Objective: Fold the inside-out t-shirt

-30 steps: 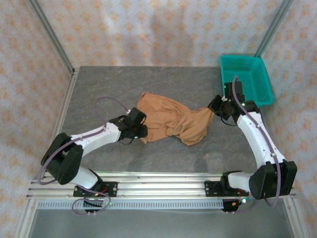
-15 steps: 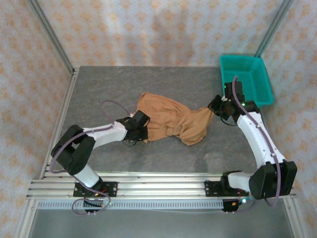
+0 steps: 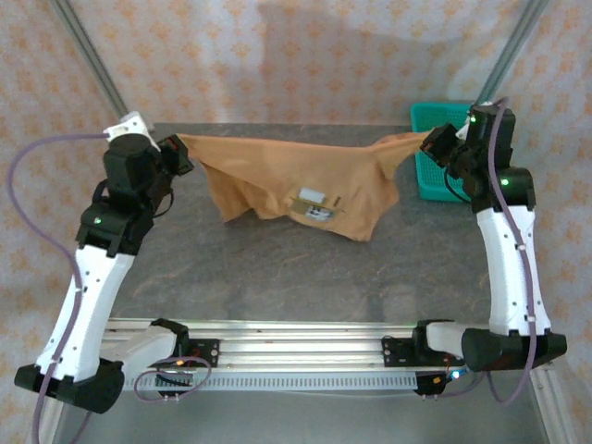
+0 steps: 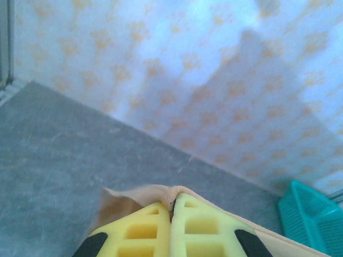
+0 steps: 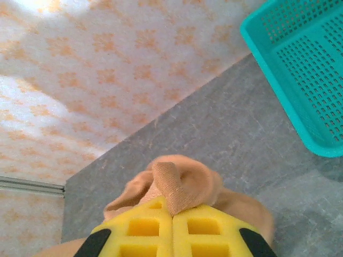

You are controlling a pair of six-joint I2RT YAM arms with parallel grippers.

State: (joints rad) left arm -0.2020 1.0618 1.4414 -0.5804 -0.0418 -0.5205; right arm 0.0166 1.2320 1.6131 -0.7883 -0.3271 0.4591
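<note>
Fabric this soft and light sags where unheld, so your left tool (image 3: 185,150) and right tool (image 3: 428,146), each clamped on an upper edge, hold the inside-out t-shirt (image 3: 296,176) spread above the surface (image 3: 277,268).

T-shirt (image 3: 277,176) left of basket (image 3: 424,117)

The t-shirt (image 4: 122,197) is hidden where it enters the left claw (image 4: 171,206) and cut off at the frame's edge beneath it. Right of that claw, the basket (image 4: 313,214) is cropped. The label (image 3: 313,197), seen from above, carries print too small to read.
</note>
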